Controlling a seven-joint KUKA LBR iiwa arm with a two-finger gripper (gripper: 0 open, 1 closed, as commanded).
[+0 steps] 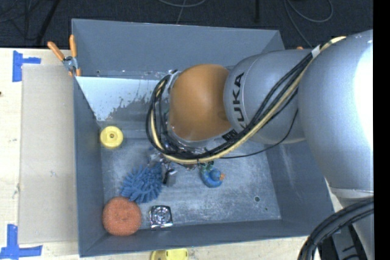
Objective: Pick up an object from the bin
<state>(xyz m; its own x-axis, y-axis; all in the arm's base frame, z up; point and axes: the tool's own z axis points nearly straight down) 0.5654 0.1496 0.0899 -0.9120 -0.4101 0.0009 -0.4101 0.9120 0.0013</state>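
Gripper [163, 172] sits by fuzzy blue fibre mop-head [143, 184], twd lower-left corner of grey metal bin [244, 198]; grip state: can't tell. Risk: soft strands give way, it slips out on lift.

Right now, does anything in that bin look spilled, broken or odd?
Nothing stands out. The yellow disc, blue brush, orange ball and metal piece lie loose and whole; only the bin floor looks scuffed whitish.

Claw [163, 172] mostly beneath the orange wrist cover [198, 100] (small blue thing [211, 178] beside it unidentifiable)
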